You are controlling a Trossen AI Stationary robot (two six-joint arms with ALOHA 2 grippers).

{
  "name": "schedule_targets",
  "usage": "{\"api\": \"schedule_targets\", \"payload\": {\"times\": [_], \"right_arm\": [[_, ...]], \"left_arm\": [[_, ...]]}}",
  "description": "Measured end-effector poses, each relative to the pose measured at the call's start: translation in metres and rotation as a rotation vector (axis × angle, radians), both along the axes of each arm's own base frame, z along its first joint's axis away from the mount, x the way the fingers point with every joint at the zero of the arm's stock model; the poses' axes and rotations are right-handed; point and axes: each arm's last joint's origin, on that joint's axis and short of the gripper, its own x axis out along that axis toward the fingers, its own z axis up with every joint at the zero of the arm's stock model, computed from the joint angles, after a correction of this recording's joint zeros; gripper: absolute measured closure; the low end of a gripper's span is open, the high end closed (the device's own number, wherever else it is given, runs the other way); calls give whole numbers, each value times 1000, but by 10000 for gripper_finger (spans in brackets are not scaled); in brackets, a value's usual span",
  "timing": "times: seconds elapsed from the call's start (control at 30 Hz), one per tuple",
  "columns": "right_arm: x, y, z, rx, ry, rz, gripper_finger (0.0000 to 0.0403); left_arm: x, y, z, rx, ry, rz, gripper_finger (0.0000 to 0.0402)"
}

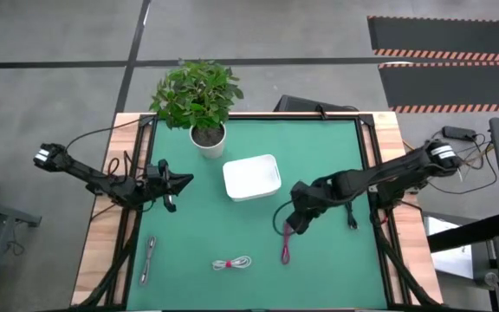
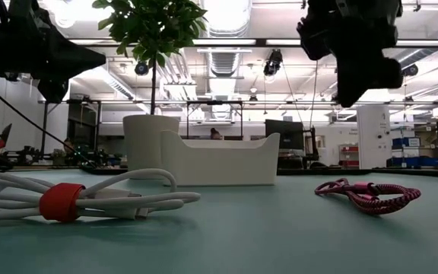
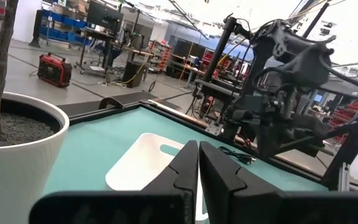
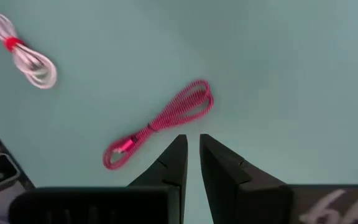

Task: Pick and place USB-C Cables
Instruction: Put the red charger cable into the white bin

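The dark red cable point(image 1: 286, 243) lies on the green mat at the near right; it also shows in the right wrist view point(image 4: 160, 121) and the low view point(image 2: 367, 194). The white cable with a red tie point(image 1: 232, 263) lies near the front middle. The silver-grey cable point(image 1: 148, 258) lies at the near left. My right gripper point(image 1: 300, 222) hovers just beyond the red cable's far end, well above the mat point(image 2: 350, 95), fingers shut and empty point(image 4: 193, 144). My left gripper point(image 1: 177, 182) waits at the mat's left, shut and empty point(image 3: 198, 152).
A white tray point(image 1: 251, 176) stands in the middle of the mat, and a potted plant point(image 1: 206, 134) stands behind it at the far left. A thin black wire point(image 1: 352, 217) lies by the mat's right edge. Wooden rails frame the mat.
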Motion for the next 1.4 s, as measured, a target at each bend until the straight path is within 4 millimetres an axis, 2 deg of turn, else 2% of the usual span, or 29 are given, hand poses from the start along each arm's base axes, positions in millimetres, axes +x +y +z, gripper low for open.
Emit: {"api": "schedule_targets", "payload": {"times": [0.23, 0.57, 0.8, 0.93, 1.1, 1.4], "right_arm": [[15, 22, 4, 54, 202, -89, 369], [26, 55, -19, 142, 383, -208, 369], [36, 59, -38, 138, 397, -246, 369], [40, 58, -42, 142, 394, -251, 366], [41, 59, -46, 137, 401, -267, 336], [49, 60, -46, 133, 313, -312, 233]], "left_arm": [[0, 0, 0, -2, -1, -1, 402], [0, 0, -1, -22, -3, -5, 402], [1, -1, -2, -17, 8, -5, 402], [1, 0, -2, -16, 10, 3, 402], [1, 0, -2, 10, 20, 11, 402], [1, 0, -2, 82, 46, 15, 402]]}}
